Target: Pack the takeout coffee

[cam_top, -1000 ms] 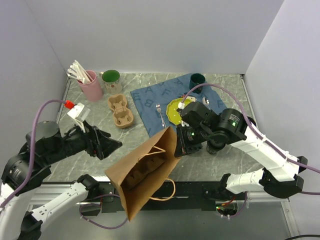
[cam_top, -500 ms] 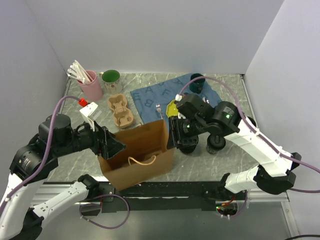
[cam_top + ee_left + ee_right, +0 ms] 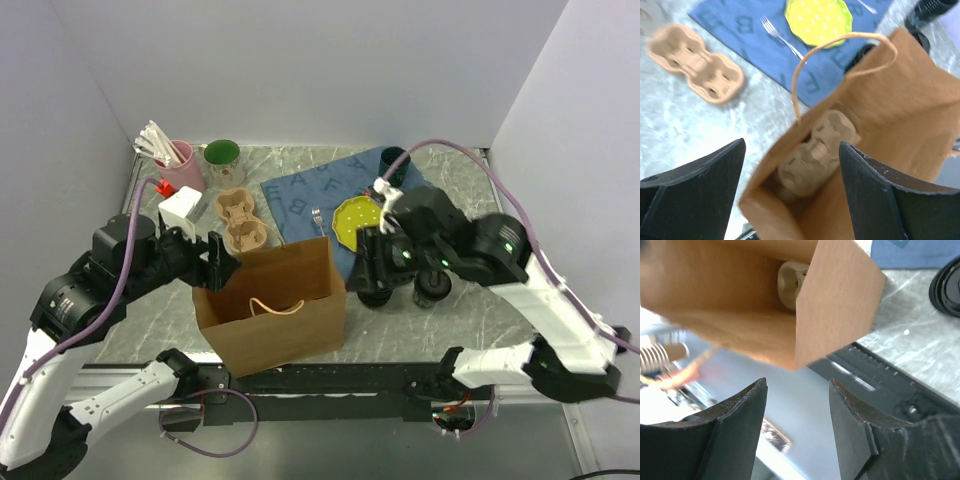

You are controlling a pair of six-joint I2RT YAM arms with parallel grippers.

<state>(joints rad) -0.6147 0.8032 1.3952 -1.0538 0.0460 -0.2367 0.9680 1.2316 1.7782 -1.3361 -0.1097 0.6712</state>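
The mouth of the paper bag (image 3: 290,320) is open, topped at one rim by a handle (image 3: 860,34); its bottom is occupied by a cardboard carrier (image 3: 815,152).

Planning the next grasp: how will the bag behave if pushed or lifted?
Bag is thin paper, so its walls likely buckle under a push. Standing tall with just a carrier visible inside, it's probably light and apt to tip or slide.

My arms (image 3: 560,310) are white shells with black joints, purple cables (image 3: 440,145) looping over; my tool fingers (image 3: 695,185) are matte black wedges.
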